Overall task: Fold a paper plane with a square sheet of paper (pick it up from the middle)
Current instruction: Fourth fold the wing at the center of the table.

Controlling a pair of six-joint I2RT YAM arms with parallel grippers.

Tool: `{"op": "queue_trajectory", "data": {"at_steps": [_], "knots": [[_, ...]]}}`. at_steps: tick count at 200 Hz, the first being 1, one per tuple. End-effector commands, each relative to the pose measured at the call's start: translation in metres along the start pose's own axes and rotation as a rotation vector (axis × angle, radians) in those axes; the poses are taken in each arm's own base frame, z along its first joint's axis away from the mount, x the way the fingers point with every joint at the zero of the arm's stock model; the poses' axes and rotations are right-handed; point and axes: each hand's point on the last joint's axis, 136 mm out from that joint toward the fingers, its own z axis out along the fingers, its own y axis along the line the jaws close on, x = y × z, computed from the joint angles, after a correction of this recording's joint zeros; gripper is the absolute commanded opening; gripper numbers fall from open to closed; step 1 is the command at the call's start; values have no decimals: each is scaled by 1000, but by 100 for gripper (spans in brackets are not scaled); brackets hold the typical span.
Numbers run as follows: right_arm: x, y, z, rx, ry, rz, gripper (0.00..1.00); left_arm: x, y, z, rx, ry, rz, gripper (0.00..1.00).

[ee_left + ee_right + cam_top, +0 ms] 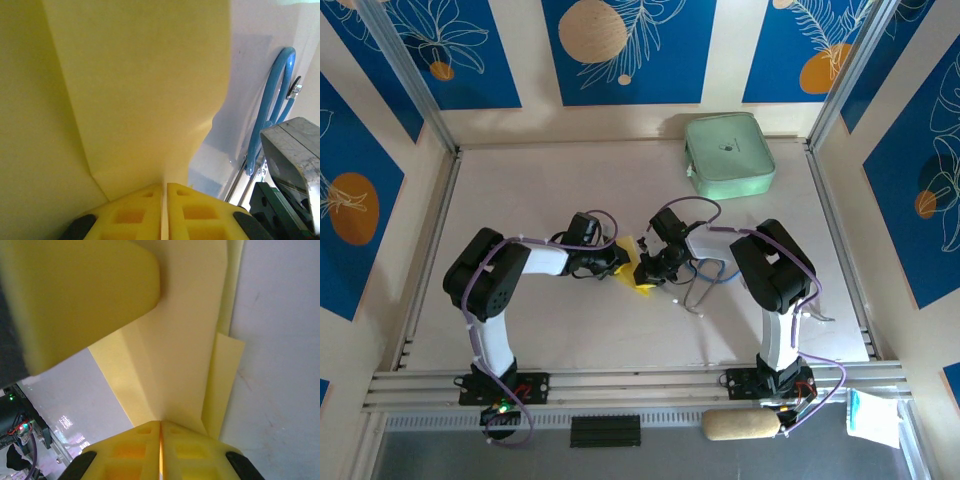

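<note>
The square sheet of paper is yellow, folded into layers, and held up between my two grippers at the table's middle. In the left wrist view the paper spreads wide, with one crease, and my left gripper is shut on its edge. The right wrist view has overlapping folded flaps of paper, and my right gripper is shut on them. A left-gripper finger lies over the paper's far end. From above, left gripper and right gripper nearly touch. I cannot tell whether the folds form a paper plane.
A mint-green rounded case lies at the back right of the table. A blue looped stethoscope lies just right of the grippers, and its tube runs beside the paper. Part of the right arm is close by.
</note>
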Motion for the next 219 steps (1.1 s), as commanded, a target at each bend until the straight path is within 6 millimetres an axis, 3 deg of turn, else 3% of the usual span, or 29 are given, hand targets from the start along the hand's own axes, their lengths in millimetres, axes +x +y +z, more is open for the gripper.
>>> {"op": "queue_trajectory", "data": {"at_steps": [1, 40, 60, 219], "knots": [[11, -7, 4, -10, 43, 43, 11, 21, 58, 10, -185, 57, -104, 12], [11, 9, -14, -63, 15, 23, 11, 23, 60, 10, -189, 60, -104, 12], [15, 9, -19, -57, 14, 23, 11, 23, 60, 10, -189, 61, -105, 12], [34, -27, 2, 32, 79, 88, 11, 24, 62, 11, -195, 64, -115, 12]]}}
